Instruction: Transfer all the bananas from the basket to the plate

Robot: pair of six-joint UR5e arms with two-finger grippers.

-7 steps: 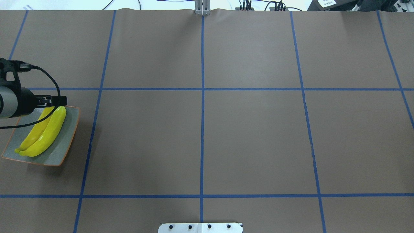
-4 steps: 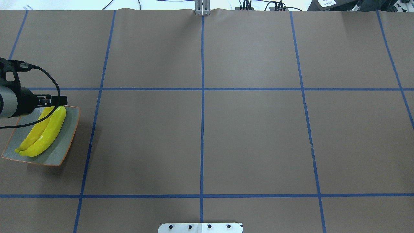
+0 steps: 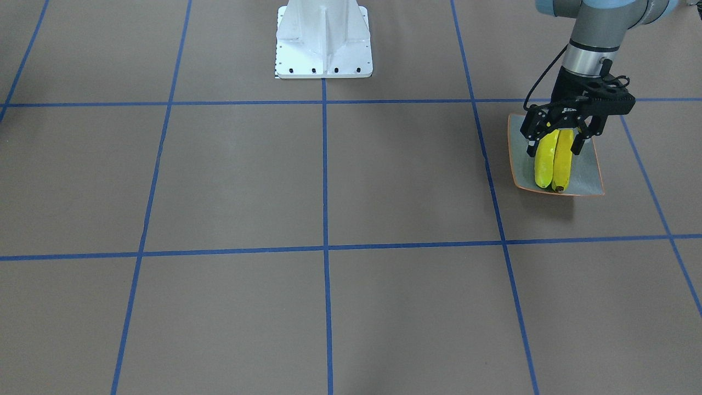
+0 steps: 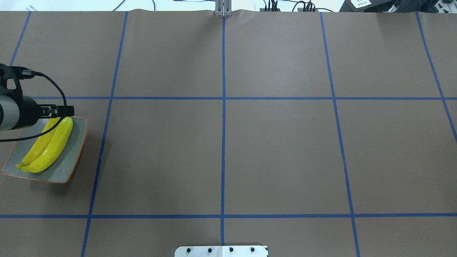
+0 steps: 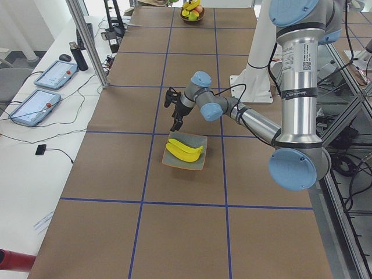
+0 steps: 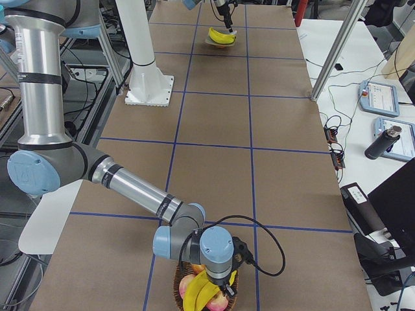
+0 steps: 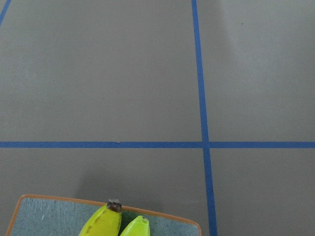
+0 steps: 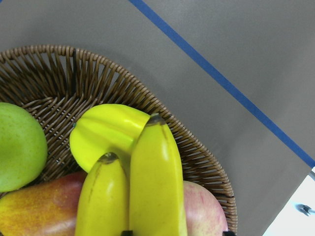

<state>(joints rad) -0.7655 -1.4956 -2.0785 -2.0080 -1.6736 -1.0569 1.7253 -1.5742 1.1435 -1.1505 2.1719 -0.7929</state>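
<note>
1. Two bright yellow curved bananas (image 4: pixel 46 146) lay side by side on the square grey-blue, orange-rimmed plate (image 4: pixel 73 157). The left gripper (image 3: pixel 555 144) hung over their ends, spread wide and gripping nothing.
2. Two more bananas (image 8: pixel 155 187) sat in the brown wicker basket (image 8: pixel 206 162) under the right gripper (image 6: pixel 227 282). Its jaws were partly open.
3. They looked light, stiff and kinda slick, so probably best pinched mid-body across the narrow width.

In the overhead view the left arm (image 4: pixel 12 116) is being cut off by the left edge, and the far left corner of the plate (image 4: pixel 68 160) is being hidden beneath it. In the left wrist view only the tips of two bananas (image 7: pixel 106 222) are being shown; the rest is being cropped at the bottom. In the right wrist view the basket (image 8: pixel 88 69) and the other two bananas (image 8: pixel 155 182) are being cropped likewise. In the right-side view the basket is being partly covered by the right gripper (image 6: pixel 227 285), whose jaws are being held partly open.
</note>
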